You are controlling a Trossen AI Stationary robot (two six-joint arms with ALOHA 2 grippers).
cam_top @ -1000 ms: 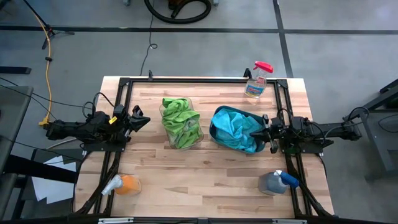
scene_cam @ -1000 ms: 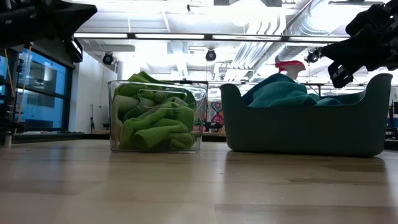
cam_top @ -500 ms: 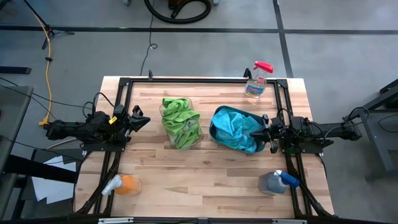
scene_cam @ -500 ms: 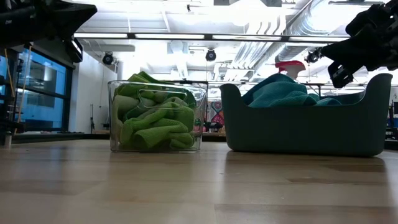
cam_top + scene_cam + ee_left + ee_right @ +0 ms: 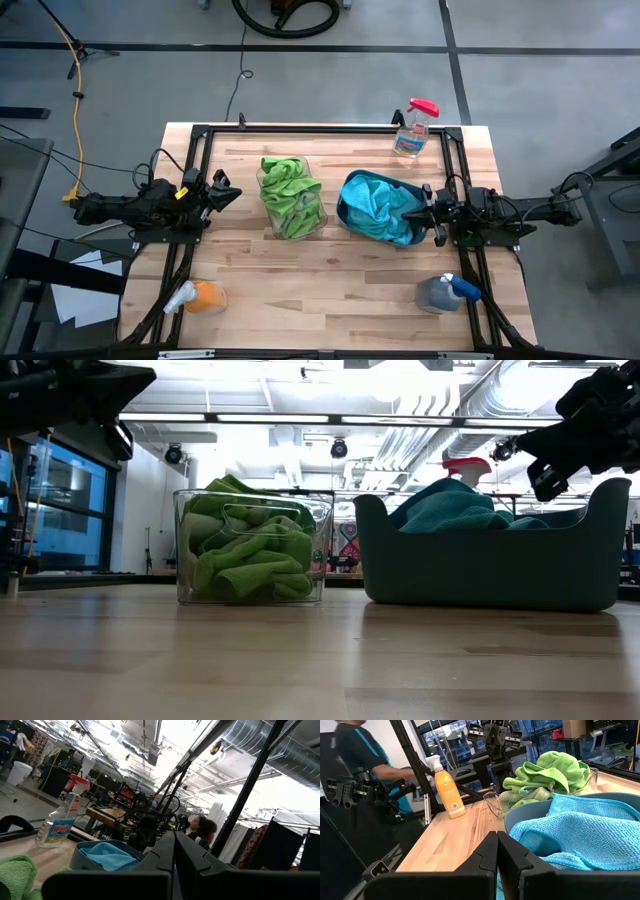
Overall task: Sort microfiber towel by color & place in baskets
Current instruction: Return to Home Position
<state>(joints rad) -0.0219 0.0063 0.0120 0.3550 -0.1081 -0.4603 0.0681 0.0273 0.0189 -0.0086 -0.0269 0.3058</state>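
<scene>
Wooden desk (image 5: 340, 285), high view. Upper right corner: clear spray bottle (image 5: 411, 130) with red trigger. Lower left corner: orange spray bottle (image 5: 203, 297) with white head, upright in the right wrist view. Lower right corner: grey spray bottle (image 5: 445, 292) with blue head. Floor (image 5: 330, 70): yellow cable (image 5: 76, 62), upper left.

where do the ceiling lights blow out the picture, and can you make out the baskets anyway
Low view: ceiling lights glare from behind, left arm and right arm show as black silhouettes, yet clear basket and teal basket read fine. Left wrist view: ceiling washes out white. High view: even light, no glare on the table.
</scene>
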